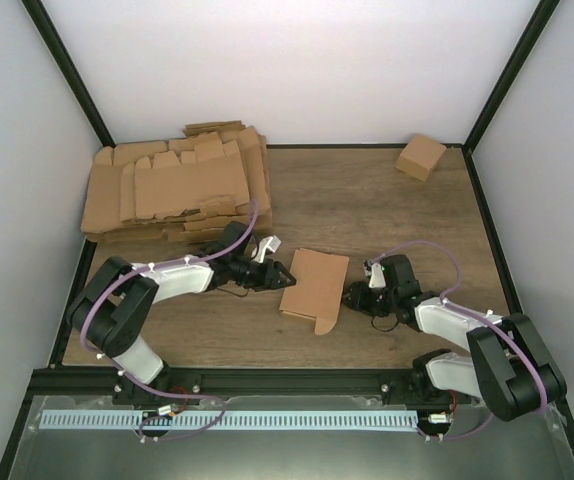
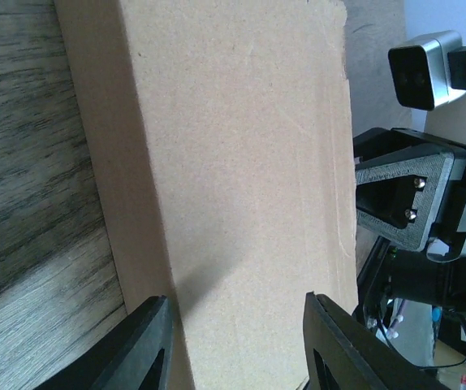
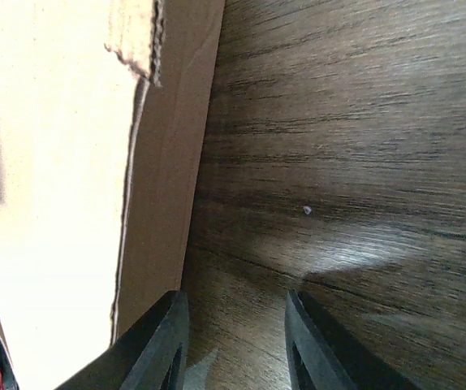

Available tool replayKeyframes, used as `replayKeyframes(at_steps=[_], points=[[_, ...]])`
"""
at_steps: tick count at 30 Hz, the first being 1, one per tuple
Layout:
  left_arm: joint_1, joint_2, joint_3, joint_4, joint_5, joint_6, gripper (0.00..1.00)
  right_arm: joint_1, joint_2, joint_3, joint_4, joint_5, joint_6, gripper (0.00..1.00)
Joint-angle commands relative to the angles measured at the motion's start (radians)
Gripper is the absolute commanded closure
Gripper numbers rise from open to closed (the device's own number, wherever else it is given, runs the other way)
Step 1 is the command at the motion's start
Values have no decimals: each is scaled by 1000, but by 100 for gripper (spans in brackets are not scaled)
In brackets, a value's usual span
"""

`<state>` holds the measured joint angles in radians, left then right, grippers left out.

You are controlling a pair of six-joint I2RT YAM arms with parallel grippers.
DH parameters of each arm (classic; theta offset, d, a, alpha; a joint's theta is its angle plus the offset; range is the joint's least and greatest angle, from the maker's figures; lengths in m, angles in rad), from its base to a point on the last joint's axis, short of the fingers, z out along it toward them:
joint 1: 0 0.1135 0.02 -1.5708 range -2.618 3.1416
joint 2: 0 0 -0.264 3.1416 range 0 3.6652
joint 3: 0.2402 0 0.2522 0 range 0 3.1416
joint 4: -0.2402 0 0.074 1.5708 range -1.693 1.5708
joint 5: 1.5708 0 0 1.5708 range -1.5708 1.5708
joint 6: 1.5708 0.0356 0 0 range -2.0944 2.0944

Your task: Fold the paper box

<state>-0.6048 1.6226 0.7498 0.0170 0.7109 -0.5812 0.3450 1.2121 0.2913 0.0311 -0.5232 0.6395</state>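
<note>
Black rail at the near edge carries both arm bases, and from it the arms reach inward across the table. Between their tips lies the paper box, a flat brown oblong in the middle of the table, its long axis running near to far with a slight tilt.

At the box's left edge, about midway along, sits the left end effector. Its jaws stand apart over the cardboard, and I see no grip. Against the right edge sits the right end effector, jaws apart over bare wood, the box just to its left.

Both arms look equally close, so the fold likely depends on pushing in from both sides.

A pile of blanks lies far left, and a small carton far right.
</note>
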Motion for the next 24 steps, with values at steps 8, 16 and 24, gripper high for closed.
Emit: replayKeyframes(at_steps=[8, 16, 24], points=[[8, -23, -21, 7, -5, 9, 53, -6, -8, 0, 6, -9, -17, 64], [11, -32, -29, 9, -8, 14, 41, -7, -19, -1, 3, -11, -20, 64], [11, -6, -33, 32, 5, 8, 59, -7, -27, -3, 4, -10, -20, 64]])
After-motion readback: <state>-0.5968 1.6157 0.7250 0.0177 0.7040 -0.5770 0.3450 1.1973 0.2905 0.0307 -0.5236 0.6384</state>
